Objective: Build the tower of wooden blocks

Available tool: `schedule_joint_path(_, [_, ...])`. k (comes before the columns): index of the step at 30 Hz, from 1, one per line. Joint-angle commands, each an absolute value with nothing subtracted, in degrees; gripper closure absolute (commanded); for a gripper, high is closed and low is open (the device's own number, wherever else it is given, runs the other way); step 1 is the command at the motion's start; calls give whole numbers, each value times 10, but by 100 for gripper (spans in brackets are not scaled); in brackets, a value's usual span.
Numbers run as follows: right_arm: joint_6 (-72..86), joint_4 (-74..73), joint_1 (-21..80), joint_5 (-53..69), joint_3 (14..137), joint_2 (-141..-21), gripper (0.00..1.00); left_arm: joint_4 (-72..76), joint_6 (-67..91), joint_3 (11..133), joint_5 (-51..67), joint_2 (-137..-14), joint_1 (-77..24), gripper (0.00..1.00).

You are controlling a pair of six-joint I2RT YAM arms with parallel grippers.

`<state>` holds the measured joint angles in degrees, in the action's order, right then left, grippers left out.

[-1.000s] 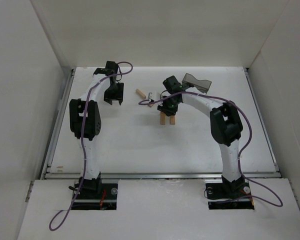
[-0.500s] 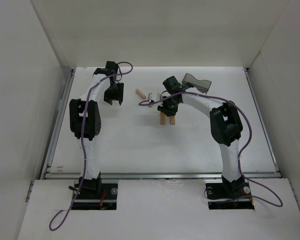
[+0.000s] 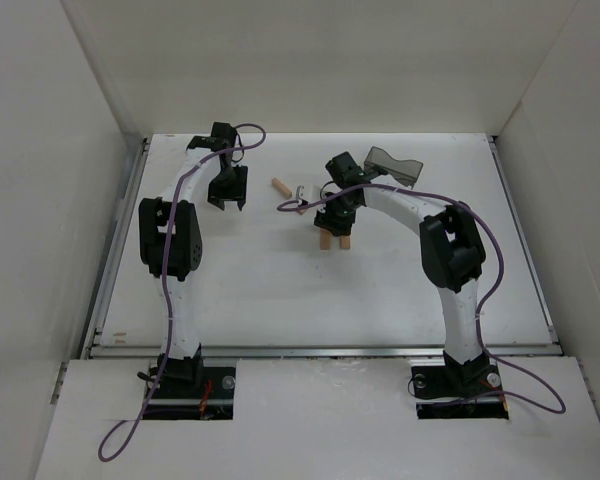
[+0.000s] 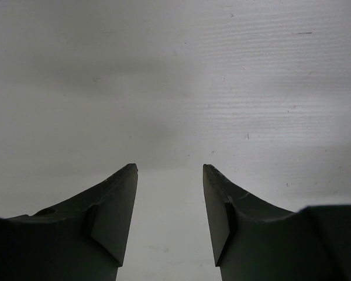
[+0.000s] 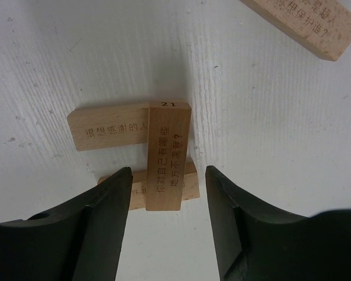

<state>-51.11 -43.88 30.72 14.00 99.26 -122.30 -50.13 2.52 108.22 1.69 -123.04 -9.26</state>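
A white table [image 3: 280, 290] with a finely grained, lightly scuffed surface is shown. Near its middle, two wood blocks [image 5: 105, 130] are laid flat on it, side by side and parallel, with a narrow gap between them. A loose block [image 3: 278, 185] is laid further back to the left, near a small pale object [image 3: 302, 192] that cannot be made out. A dark grey bin [image 3: 393, 163] is set toward the far right.

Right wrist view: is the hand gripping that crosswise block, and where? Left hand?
Nothing held. Right hand open, a gap either side of the crosswise block, which lies across two lower blocks. Left hand open, empty.
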Motion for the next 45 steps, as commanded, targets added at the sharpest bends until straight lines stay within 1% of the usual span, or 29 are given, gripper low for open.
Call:
schedule_joint_path(1, [-517,-420,305,146,992,-1212,41,-516,18,1077,21,-1200,-90,55])
schedule_joint_path(5, [-517,-415,305,128,984,-1197,37,-516,18,1082,21,-1200,-90,55])
schedule_joint_path(12, [-517,-403,305,105,957,-1185,37,-516,18,1082,21,-1205,-90,55])
schedule_joint_path(22, [-506,-393,300,89,957,-1180,37,-516,18,1082,21,-1205,-90,55])
schedule_joint_path(29, [-480,-398,300,143,979,-1168,37,-516,18,1082,26,-1205,-90,55])
schedule_joint_path(31, [-466,-391,300,179,984,-1158,37,-516,13,1082,26,-1205,-96,57])
schedule_joint_path(34, [-406,-363,294,187,954,-1123,37,-511,1,1082,11,-1199,-117,57])
schedule_joint_path(37, [-302,-302,270,178,914,-1074,37,-511,-5,1082,4,-1194,-136,57])
schedule_joint_path(38, [-274,-269,263,165,880,-1051,37,-511,-5,1077,4,-1194,-144,57])
schedule_joint_path(39, [-243,-252,255,145,863,-1042,37,-511,-5,1077,4,-1199,-144,57])
schedule_joint_path(40, [-177,-242,247,104,849,-1034,37,-511,-12,1077,17,-1199,-152,57])
schedule_joint_path(43, [-75,-236,227,48,810,-1020,37,-516,-19,1071,42,-1204,-172,58])
schedule_joint_path(45, [-44,-245,221,-1,781,-1014,38,-516,-25,1071,52,-1204,-189,58])
